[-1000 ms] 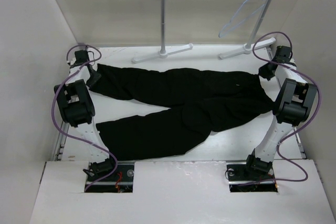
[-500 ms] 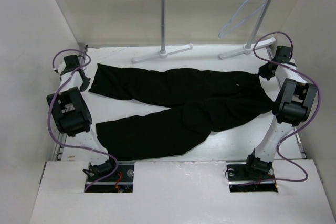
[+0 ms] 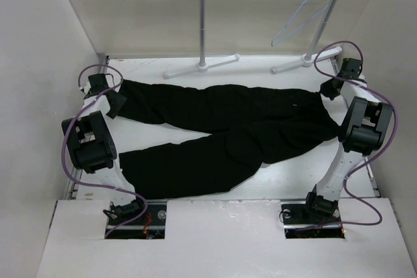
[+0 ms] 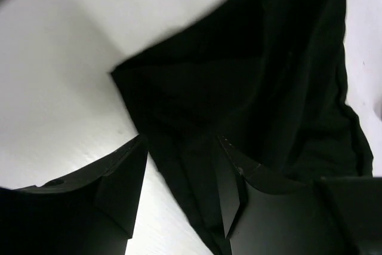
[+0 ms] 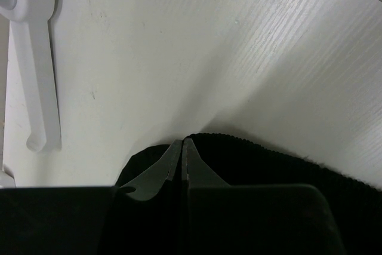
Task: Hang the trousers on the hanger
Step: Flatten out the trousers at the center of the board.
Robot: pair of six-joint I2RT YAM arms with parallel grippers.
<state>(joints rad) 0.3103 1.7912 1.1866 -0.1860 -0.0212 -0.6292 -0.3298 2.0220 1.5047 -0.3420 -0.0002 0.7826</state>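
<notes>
Seeing the black trousers (image 3: pixel 221 128) lying flat across the white table (image 3: pixel 293 174), legs running left, waistband right. Spotting the left gripper (image 3: pixel 115 104) hovering at the far leg's cuff, jaws standing apart over the cloth. Right gripper (image 5: pixel 181 143) pinching tight on the waistband edge. Way back, catching the pale hanger (image 3: pixel 291 23) dangling off the garment rack (image 3: pixel 203 17).

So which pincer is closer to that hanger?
Right. The right pincer is at the waist of the trousers, in front of the hanger; the left pincer is at a leg cuff, far across.
</notes>
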